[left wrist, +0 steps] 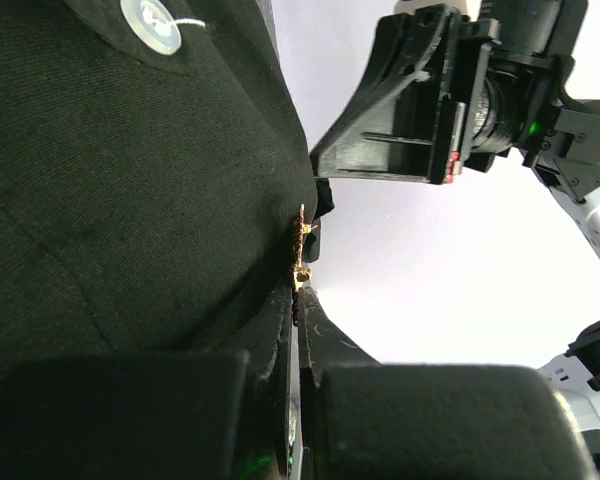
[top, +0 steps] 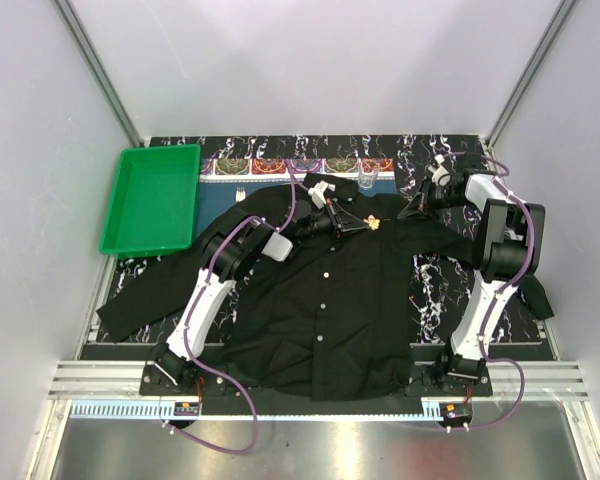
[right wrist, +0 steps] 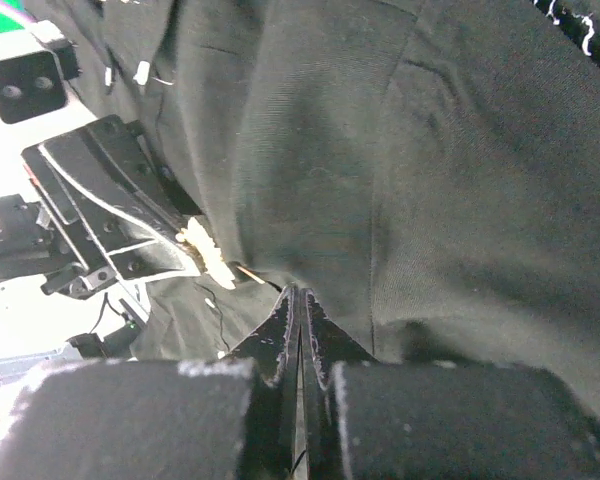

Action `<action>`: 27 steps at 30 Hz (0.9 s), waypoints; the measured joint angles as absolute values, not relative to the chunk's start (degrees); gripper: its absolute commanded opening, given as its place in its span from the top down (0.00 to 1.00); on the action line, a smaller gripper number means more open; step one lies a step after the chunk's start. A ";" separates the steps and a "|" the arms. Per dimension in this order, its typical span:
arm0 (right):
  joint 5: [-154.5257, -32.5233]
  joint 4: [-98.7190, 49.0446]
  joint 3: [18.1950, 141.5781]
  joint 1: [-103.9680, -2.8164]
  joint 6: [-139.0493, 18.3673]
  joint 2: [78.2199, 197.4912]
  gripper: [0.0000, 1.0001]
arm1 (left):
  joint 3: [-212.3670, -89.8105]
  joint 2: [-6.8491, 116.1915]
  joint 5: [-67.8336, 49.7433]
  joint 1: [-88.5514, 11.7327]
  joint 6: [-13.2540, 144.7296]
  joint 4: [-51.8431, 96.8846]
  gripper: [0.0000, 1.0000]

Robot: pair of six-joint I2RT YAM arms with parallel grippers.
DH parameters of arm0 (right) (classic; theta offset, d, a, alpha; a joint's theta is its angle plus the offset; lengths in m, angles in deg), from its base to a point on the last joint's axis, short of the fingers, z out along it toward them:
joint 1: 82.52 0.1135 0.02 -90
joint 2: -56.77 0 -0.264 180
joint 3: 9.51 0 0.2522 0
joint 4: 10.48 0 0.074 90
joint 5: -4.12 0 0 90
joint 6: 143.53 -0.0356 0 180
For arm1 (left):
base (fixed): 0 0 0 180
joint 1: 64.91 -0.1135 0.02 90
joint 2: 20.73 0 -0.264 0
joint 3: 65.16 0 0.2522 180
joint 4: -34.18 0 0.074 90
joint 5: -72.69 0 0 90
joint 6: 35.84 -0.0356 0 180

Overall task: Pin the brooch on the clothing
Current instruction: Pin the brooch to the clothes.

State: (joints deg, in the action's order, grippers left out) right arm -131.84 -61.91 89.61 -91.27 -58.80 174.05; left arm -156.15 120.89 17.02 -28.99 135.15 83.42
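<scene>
Black marbled counter (top: 435, 280), white walls (top: 300, 60); green tray (top: 150, 200) far-left corner. Shirt (top: 320, 320) spread mid-counter. Left jaws pinched shut on brooch (top: 374, 222); right jaws closed, empty.

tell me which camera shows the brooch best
Right wrist: the brooch is largest there, at the tip of the left gripper against the shirt. The left wrist sees it only edge-on, a thin gold sliver; the top camera shows a tiny gold speck on the shirt.

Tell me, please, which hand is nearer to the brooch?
Left. The left hand has its closed tips right at the brooch on the black shirt; the right hand, also shut, sits a short way off on the brooch's other side.
</scene>
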 measured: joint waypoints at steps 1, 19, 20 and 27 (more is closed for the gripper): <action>-131.79 -61.87 89.77 -91.16 -58.91 174.86 0.97 | -156.17 120.89 17.02 -28.99 135.13 83.40 1.00; -136.25 -61.17 90.93 -88.02 -59.72 177.65 0.96 | -156.48 120.89 17.19 -28.90 134.47 82.57 0.94; -136.52 -61.45 90.93 -87.91 -59.53 177.63 0.96 | -156.48 120.89 17.19 -28.88 134.30 82.55 0.94; -137.63 -63.51 90.93 -87.64 -58.08 177.65 0.77 | -156.48 120.87 17.24 -28.83 133.60 82.57 0.93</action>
